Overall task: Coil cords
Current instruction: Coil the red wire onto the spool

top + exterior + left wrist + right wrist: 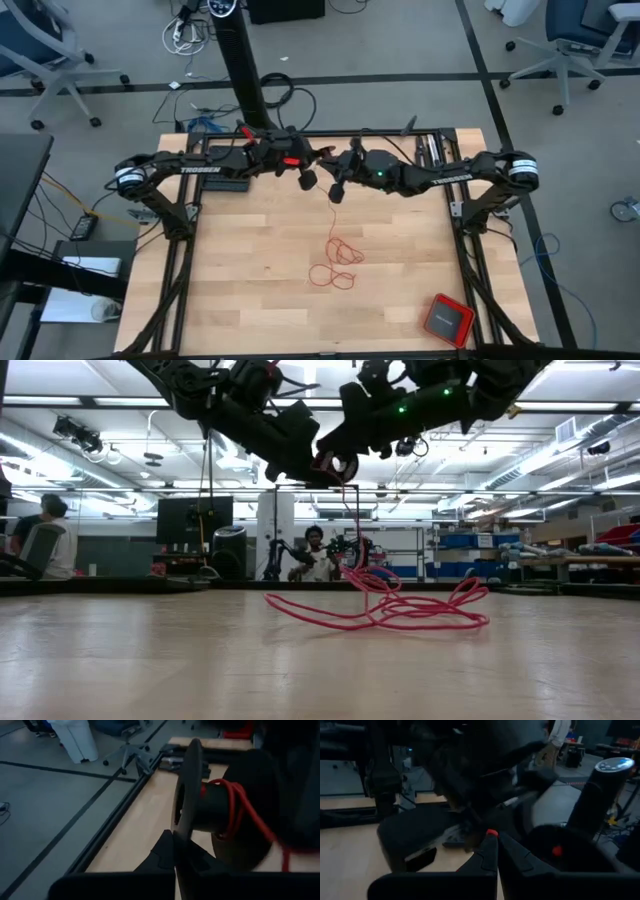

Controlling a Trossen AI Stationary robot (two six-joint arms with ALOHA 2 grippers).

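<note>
The thin red cord lies in loose loops (pixel 336 262) on the wooden table, and one strand (pixel 356 525) rises from them to the two grippers. A few turns of it (pixel 231 805) are wound on the core of a black spool (pixel 210 810). Above the far middle of the table, my left gripper (pixel 306 179) is shut on that spool. My right gripper (pixel 338 190) sits close beside it on the right and is shut on the cord. In the low view the spool (pixel 335 465) hangs well above the loops (pixel 395 610). My left gripper pinches the rim of the spool's round flange (pixel 176 831) between its two fingers, edge-on, coming nearly level from the table's left. The spool is lifted clear of the table. My right gripper pinches a short bit of the red cord (pixel 491 833) at its fingertips, coming nearly level from the table's right. Below the grippers the cord hangs down to the loops on the table.
A red square box with a dark top (pixel 447 320) lies near the table's front right corner. Black frame rails (pixel 470 260) run along the table's sides. Bare wood lies left of the loops and toward the near edge. People sit in the room beyond the table (pixel 316 555).
</note>
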